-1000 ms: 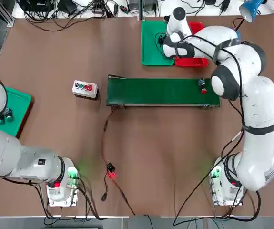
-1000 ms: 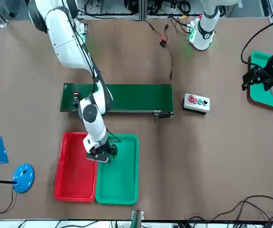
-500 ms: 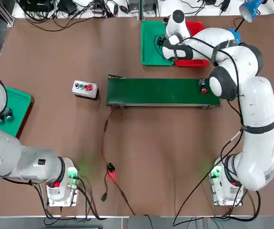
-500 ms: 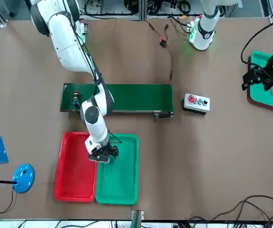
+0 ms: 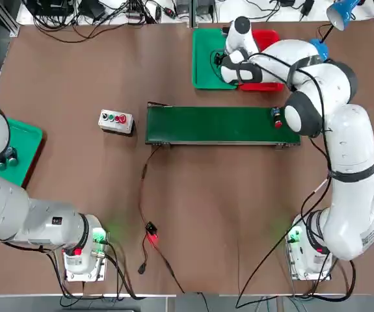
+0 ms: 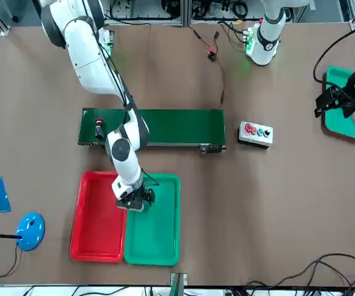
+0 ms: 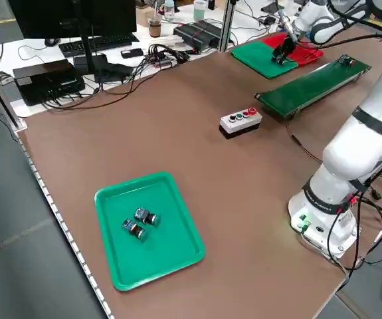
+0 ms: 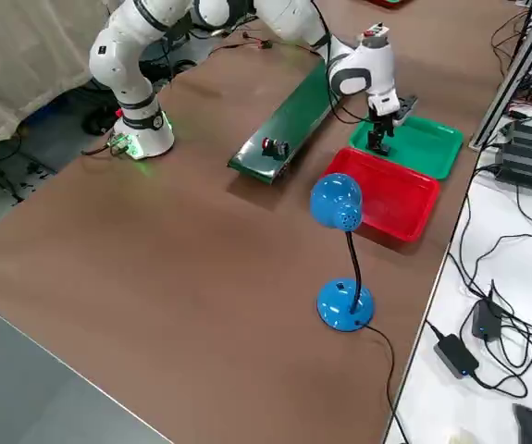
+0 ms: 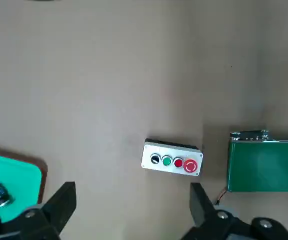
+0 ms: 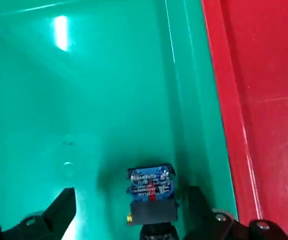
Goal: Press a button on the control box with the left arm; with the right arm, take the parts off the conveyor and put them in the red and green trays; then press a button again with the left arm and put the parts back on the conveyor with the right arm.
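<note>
My right gripper (image 10: 129, 192) hangs open low over the green tray (image 5: 203, 71), close to its border with the red tray (image 5: 269, 37). A dark-bodied part with a blue label (image 10: 151, 192) lies on the green tray floor between the open fingers. The red-capped part (image 5: 276, 117) sits at the right-arm end of the dark-green conveyor (image 5: 219, 123). The grey control box (image 5: 116, 121) stands left of the belt. My left gripper (image 9: 131, 200) is open, held high far to the left of the control box (image 9: 172, 161).
A lone green tray (image 7: 171, 246) with two small pieces (image 7: 137, 222) lies at the robot's far left. A blue desk lamp (image 6: 16, 222) stands beside the red tray (image 6: 97, 228). A cable with a red clip (image 5: 151, 234) runs from the conveyor toward the bases.
The right wrist has shifted slightly over the green tray, down and away from the red tray. The left arm, the red-capped part and the belt have not moved.
</note>
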